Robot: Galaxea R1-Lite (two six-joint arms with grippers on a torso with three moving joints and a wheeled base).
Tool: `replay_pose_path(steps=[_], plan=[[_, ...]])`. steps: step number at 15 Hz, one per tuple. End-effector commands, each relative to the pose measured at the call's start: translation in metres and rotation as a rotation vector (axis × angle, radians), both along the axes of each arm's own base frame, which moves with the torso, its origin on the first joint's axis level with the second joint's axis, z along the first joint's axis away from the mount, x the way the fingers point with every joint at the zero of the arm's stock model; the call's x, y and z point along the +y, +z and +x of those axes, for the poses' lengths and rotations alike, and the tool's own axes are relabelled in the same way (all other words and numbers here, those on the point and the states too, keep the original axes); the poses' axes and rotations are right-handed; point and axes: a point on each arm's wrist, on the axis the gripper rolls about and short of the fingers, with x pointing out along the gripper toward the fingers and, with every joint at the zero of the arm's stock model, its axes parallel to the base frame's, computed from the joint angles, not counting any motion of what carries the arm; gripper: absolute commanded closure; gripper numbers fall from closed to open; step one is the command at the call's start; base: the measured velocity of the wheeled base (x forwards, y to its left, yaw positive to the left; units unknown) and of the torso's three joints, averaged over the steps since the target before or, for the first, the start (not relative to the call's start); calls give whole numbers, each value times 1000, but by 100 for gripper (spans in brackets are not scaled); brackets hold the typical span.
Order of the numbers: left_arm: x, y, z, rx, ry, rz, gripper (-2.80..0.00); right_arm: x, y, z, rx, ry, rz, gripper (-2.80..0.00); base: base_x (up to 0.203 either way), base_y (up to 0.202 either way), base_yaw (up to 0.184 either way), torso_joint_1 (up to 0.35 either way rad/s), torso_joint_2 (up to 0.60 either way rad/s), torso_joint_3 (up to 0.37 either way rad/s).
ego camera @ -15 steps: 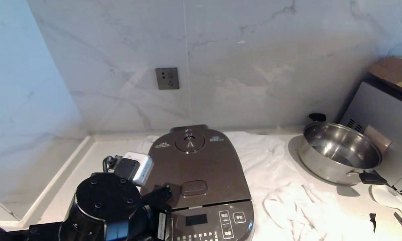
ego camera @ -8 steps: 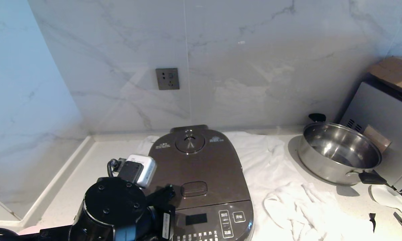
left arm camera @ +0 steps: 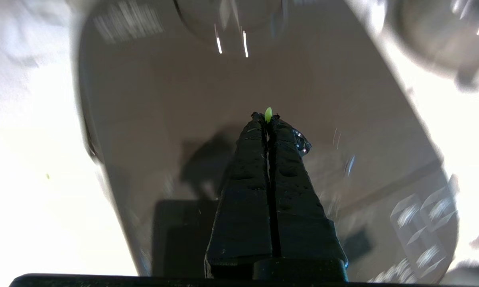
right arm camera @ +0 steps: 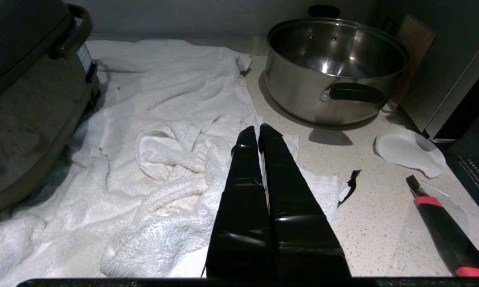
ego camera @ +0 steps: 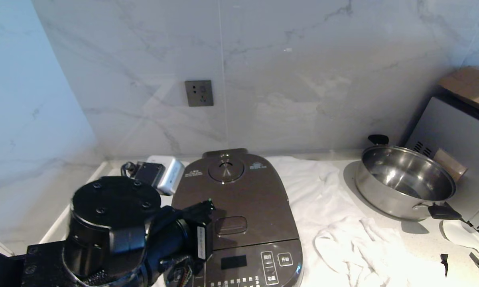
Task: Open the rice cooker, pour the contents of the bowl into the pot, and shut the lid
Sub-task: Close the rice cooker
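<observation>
Left gripper (left arm camera: 268, 116): jaws pressed together, no gap along their length, a tiny bright-green bit (left arm camera: 268, 113) caught at the very tips. It hangs over the closed lid (ego camera: 233, 199) without a clear sign of contact; its shadow falls on the brown surface just below. In the head view the same gripper (ego camera: 208, 205) shows at about 9 o'clock from the oval release button (ego camera: 231, 225), just beside it, and at about 7 o'clock from the round steam vent (ego camera: 226, 168). The bulky black left arm (ego camera: 115, 223) fills the near-left corner, with its white-and-black wrist camera block (ego camera: 161, 175) at the lid's 10 o'clock edge.

Rice cooker (ego camera: 239, 223): shut, lid down flat, button panel (ego camera: 259, 267) and small display at its 6 o'clock end. It sits on a rumpled white towel (ego camera: 343, 239) spread over the pale counter (ego camera: 418, 243). Inner pot, bowl and the rest of the greens not visible in any view.

Right gripper (right arm camera: 259, 131): jaws closed against each other, holding nothing, poised over the towel at the cooker's 3 o'clock side; the cooker's wall and side handle (right arm camera: 73, 34) show at the frame edge.

Farther out, at 2 o'clock from the cooker: a shiny steel pan (ego camera: 405, 181) with black handles. Near it a white scrap (right arm camera: 409, 151) and a red-and-black tool (right arm camera: 442, 227) lie on the counter. A wall socket (ego camera: 199, 93) sits at 12 o'clock on the marble backsplash.
</observation>
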Motion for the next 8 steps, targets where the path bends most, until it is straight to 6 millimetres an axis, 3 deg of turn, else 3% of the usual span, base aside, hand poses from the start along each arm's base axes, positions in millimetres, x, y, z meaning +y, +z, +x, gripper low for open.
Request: replay_pose_path(steps=[1,4,8], plan=[[8,22,3,-56,31,-69,0,0,0,0,1,1,-1,0,0,0,0,0,0,0],[23,36,2,-96,63,-99,0,0,0,0,0,1,-1,0,0,0,0,0,0,0],[52,53,-17,-133,71,-111,0,0,0,0,1,1,-1,0,0,0,0,0,0,0]])
